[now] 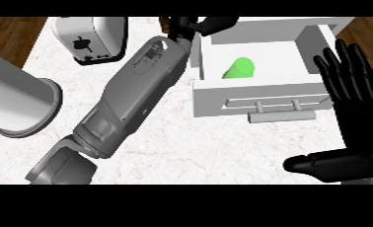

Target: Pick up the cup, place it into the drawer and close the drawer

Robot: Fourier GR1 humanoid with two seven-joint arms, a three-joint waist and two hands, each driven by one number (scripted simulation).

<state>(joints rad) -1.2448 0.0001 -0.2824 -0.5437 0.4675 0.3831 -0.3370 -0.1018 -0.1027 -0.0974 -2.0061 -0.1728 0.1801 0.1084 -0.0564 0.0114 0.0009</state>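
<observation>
Green cup (239, 68) inside open drawer (215, 103)

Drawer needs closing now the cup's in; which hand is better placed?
Probably right: the right hand is open beside the drawer front, while the left hand is past its far corner.

Left forearm (138, 97) outstretched; right hand (353, 134) flat.

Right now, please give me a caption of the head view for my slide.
Green cup lies in the open white drawer; left hand at its far corner, right hand rests open beside.
</observation>
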